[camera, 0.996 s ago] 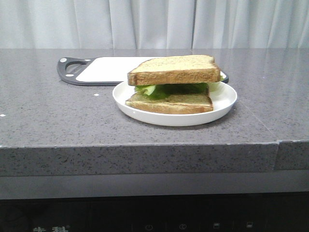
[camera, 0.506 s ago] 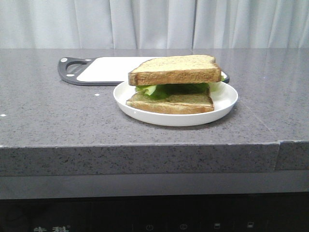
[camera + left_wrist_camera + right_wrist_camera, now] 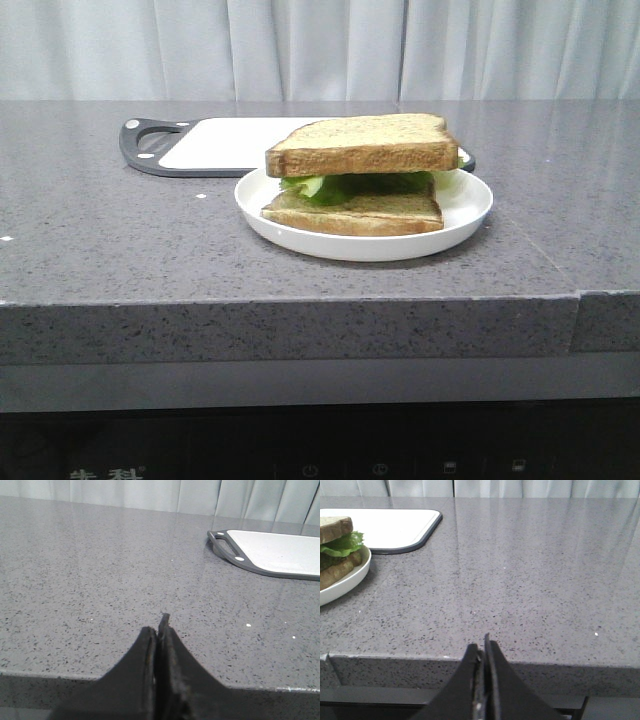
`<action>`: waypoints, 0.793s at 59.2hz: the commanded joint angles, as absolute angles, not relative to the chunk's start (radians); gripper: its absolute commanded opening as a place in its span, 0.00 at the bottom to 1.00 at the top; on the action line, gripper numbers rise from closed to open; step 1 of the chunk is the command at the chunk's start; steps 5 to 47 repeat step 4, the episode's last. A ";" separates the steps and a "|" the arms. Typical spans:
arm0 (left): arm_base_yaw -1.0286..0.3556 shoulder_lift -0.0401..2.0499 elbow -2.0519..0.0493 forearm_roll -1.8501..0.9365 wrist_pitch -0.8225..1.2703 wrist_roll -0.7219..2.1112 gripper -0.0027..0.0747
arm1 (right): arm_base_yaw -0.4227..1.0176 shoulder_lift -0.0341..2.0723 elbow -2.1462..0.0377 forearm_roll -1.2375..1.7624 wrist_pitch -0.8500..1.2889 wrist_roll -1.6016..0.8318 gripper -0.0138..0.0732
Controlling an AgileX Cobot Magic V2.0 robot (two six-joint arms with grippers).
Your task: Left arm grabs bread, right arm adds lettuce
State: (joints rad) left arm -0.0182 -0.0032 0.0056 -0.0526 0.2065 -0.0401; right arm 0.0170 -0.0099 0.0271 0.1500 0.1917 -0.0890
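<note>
A thick slice of bread (image 3: 365,145) lies on top of a green lettuce (image 3: 345,185) leaf, which rests on a thinner slice (image 3: 355,213) in a white plate (image 3: 465,215). The stack also shows at the edge of the right wrist view, with bread (image 3: 332,527) over lettuce (image 3: 342,544). My left gripper (image 3: 159,630) is shut and empty, low at the counter's front edge, far from the plate. My right gripper (image 3: 482,647) is shut and empty, at the front edge to the right of the plate. Neither arm shows in the front view.
A white cutting board with a dark rim and handle (image 3: 215,143) lies behind the plate; it also shows in the left wrist view (image 3: 280,555) and the right wrist view (image 3: 395,527). The grey stone counter (image 3: 120,240) has a front edge with a step at the right. Curtains hang behind.
</note>
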 commanded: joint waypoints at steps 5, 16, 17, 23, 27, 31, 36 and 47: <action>-0.019 -0.022 0.009 -0.060 0.121 -0.047 0.01 | 0.012 -0.030 0.024 0.145 0.106 -0.091 0.09; -0.019 -0.022 0.009 -0.060 0.121 -0.047 0.01 | 0.012 -0.030 0.024 0.145 0.106 -0.091 0.09; -0.019 -0.022 0.009 -0.060 0.121 -0.047 0.01 | 0.012 -0.030 0.024 0.145 0.106 -0.091 0.09; -0.019 -0.022 0.009 -0.060 0.121 -0.047 0.01 | 0.012 -0.030 0.024 0.145 0.106 -0.091 0.09; -0.019 -0.022 0.009 -0.060 0.121 -0.047 0.01 | 0.012 -0.030 0.024 0.145 0.106 -0.091 0.09; -0.019 -0.022 0.009 -0.060 0.121 -0.047 0.01 | 0.012 -0.030 0.024 0.145 0.106 -0.091 0.09; -0.019 -0.022 0.009 -0.060 0.121 -0.047 0.01 | 0.012 -0.030 0.024 0.145 0.106 -0.091 0.09; -0.019 -0.022 0.009 -0.060 0.121 -0.047 0.01 | 0.012 -0.030 0.024 0.145 0.106 -0.091 0.09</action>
